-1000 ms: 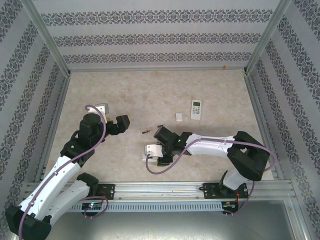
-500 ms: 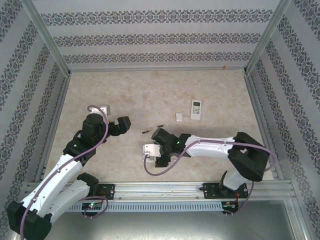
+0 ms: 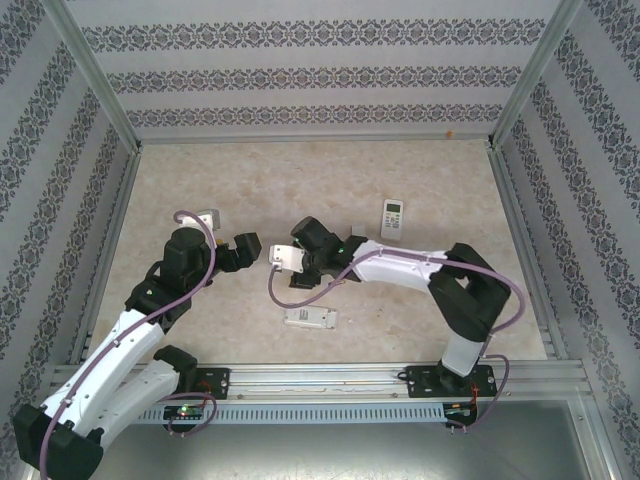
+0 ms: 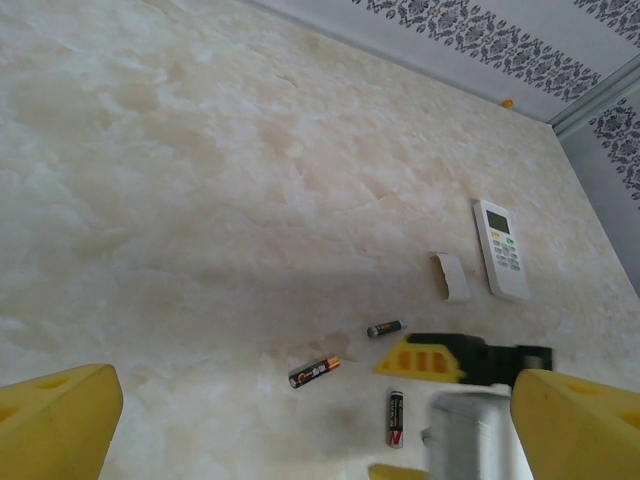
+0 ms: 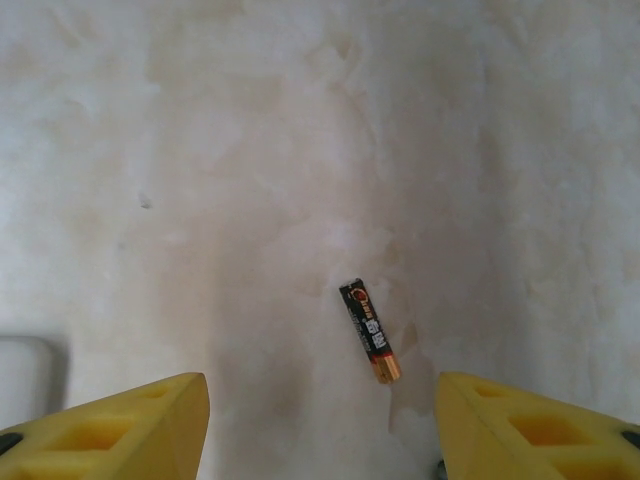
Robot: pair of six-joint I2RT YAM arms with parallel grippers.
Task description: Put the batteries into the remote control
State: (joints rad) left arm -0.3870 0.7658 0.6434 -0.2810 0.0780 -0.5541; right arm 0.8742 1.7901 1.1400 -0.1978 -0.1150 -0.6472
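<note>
The left gripper (image 3: 243, 250) hovers above the marbled table (image 3: 200, 170), left of the table's middle. Its jaws are spread fully wide and hold nothing.

Its wrist camera looks out over three loose batteries lying flat on the table, each apart from the others. One (image 4: 314, 371) is on the left, a second (image 4: 386, 327) is at its 2 o'clock, and a third (image 4: 396, 417) is nearest the camera, flanked by the yellow fingers of the other arm.

Just beside the left gripper, at its 3 o'clock in the overhead view, is the right gripper (image 5: 322, 392). Its jaws are partly open with nothing between them.

In its own wrist view one battery (image 5: 370, 331) lies just ahead of the fingertips, at about 1 o'clock from the middle of the gap. The battery's long axis runs from 11 o'clock to 5 o'clock, with the coppery end towards the jaws. It therefore lies nearly square to the line along which the fingers close.

The right arm looks much the nearer, and likely needs only a short reach forward, down and slightly right to pinch the battery across its sides.

A white remote control (image 3: 310, 318) lies at 6 o'clock from the right gripper, well apart from it. Its battery bay is too small to make out.

A second remote (image 3: 393, 218) lies keypad up at 2 o'clock, with a small white cover (image 4: 450, 277) just beside it.
</note>
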